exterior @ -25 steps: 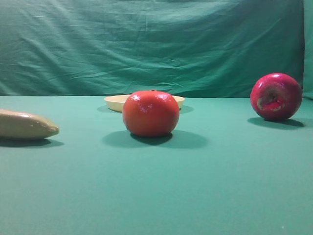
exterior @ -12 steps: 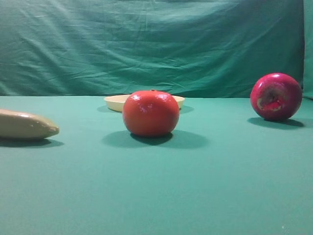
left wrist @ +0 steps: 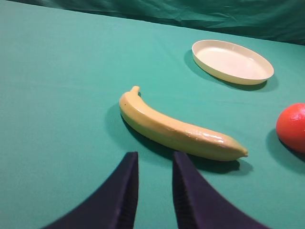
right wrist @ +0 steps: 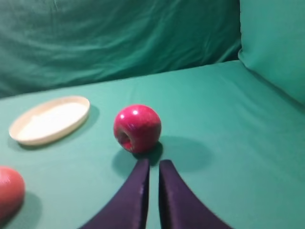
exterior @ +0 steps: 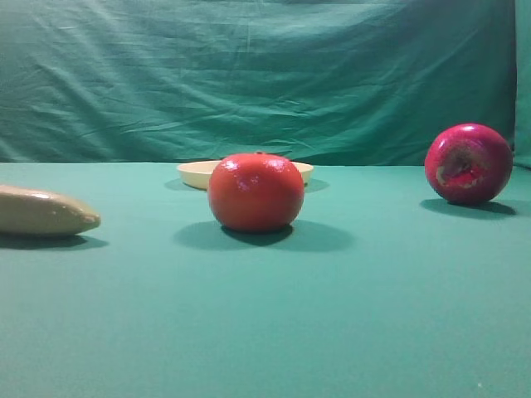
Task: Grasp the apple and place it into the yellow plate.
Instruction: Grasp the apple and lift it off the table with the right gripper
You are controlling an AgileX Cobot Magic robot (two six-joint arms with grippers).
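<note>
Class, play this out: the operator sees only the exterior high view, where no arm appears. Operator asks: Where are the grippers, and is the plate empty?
Observer: The right gripper sits well back from the apple, fingers nearly together, holding nothing.
Operator: And the plate?
Observer: The yellow plate is empty; both wrist views show its bare inside.
Operator: What is the beige thing at my left edge?
Observer: A whole banana; the left gripper is near it, fingers slightly apart.

Open cloth around the apple [right wrist: 137,128] (tomato [exterior: 255,191] fronting the yellow plate [left wrist: 232,61])
</note>
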